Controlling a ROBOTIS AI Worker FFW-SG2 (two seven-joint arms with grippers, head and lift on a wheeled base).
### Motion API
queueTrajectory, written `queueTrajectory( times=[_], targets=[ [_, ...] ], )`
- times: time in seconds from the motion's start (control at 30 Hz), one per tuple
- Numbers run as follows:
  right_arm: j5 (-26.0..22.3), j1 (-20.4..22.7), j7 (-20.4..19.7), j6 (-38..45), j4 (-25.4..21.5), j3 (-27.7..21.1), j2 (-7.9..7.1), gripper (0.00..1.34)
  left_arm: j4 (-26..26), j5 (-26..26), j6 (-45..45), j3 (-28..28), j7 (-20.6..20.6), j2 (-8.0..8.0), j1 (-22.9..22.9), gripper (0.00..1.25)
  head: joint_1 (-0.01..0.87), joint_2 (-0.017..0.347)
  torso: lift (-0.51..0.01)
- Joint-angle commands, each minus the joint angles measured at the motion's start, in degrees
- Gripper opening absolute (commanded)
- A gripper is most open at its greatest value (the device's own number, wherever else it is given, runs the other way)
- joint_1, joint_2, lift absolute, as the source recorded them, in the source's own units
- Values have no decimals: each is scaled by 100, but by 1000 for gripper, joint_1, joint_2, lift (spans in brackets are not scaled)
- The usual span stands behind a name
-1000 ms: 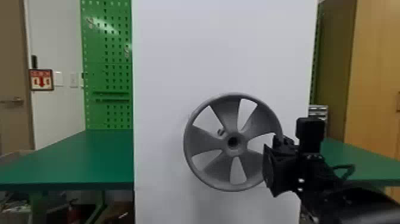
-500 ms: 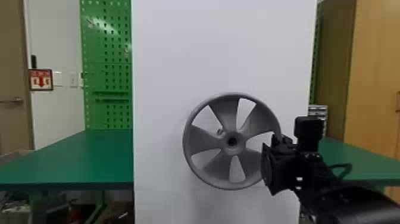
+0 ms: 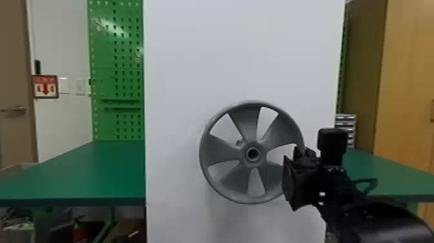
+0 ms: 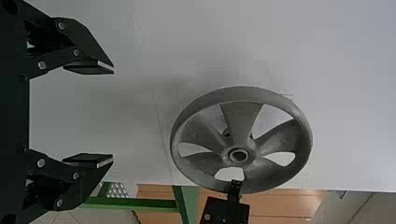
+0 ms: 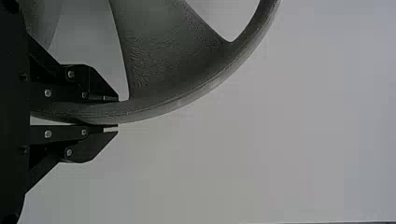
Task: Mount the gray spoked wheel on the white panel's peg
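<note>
White panel (image 3: 245, 58) behind it, the wheel (image 3: 222, 153) is upright, its rim clamped between the fingers of my right gripper (image 5: 117, 113), while my left gripper (image 4: 113, 114) faces the wheel with fingers apart and empty. What I take for the peg (image 3: 239, 142) shows through a gap, up and left of the wheel's hub (image 3: 252, 154), so I'd ease the wheel that way, allowing for view angle, keep it square to the panel, and press gently only once the bore lines up, lest it twist in my grip.
</note>
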Motion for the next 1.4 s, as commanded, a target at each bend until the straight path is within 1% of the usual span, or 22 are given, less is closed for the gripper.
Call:
queueTrajectory(
  times=[0.0,0.3,0.47,0.97,1.0,1.03,1.1,1.17,1.3,1.37],
  targets=[
    [-1,-84,0,-70,146,34,12,80,0,0,-3,-4,0,7,-2,684,123,-8,-398],
    [-36,-172,0,-210,340,34,47,80,0,9,6,-4,0,15,-2,684,123,-8,-398],
    [-62,-172,0,-254,366,26,74,80,0,9,-3,-4,0,15,-2,684,123,-8,-398],
    [-45,-155,0,-325,375,26,74,86,0,9,6,-4,0,15,-2,684,123,-8,-398],
    [-45,-146,0,-342,384,26,82,110,0,9,6,-13,0,15,-2,684,123,-8,-398],
    [-45,-146,-9,-351,384,34,74,164,0,9,6,-4,0,15,-2,684,123,-8,-398],
    [-27,-146,-9,-386,384,34,74,414,0,9,6,-4,0,15,-2,684,123,-8,-398],
    [-27,-146,0,-413,392,43,74,597,0,9,-3,-13,0,15,-2,684,123,-8,-398],
    [-36,-146,0,-430,419,26,74,755,0,9,6,-13,0,15,-2,684,123,-8,-398],
    [-62,-146,0,-448,428,26,74,884,0,9,6,-13,0,15,-2,684,123,-8,-398]
  ],
)
